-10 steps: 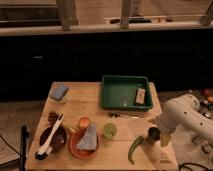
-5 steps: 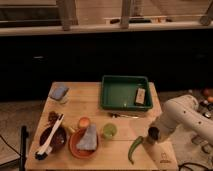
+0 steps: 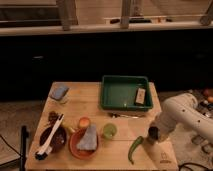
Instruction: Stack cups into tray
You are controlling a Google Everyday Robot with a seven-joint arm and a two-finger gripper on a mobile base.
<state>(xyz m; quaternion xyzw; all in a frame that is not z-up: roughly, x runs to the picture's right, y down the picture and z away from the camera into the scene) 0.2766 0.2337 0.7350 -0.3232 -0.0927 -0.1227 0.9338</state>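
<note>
The light yellow-green cup (image 3: pixel 109 131) stands upright on the wooden table, in front of the dark green tray (image 3: pixel 120 92). The tray sits at the back right of the table and holds a small brown block (image 3: pixel 140 96) at its right side. My gripper (image 3: pixel 152 135) hangs at the end of the white arm (image 3: pixel 175 112) over the table's right front, to the right of the cup and in front of the tray's right corner. A dark rounded shape sits at the gripper's tip; I cannot tell whether it is the dark metallic cup.
A green pepper (image 3: pixel 134 148) lies just left of the gripper. A utensil (image 3: pixel 125 115) lies in front of the tray. An orange-brown bowl (image 3: pixel 80 146) holds a grey cloth. A dark brown bowl (image 3: pixel 54 140) holds a white brush. A blue sponge (image 3: pixel 59 92) lies at the back left.
</note>
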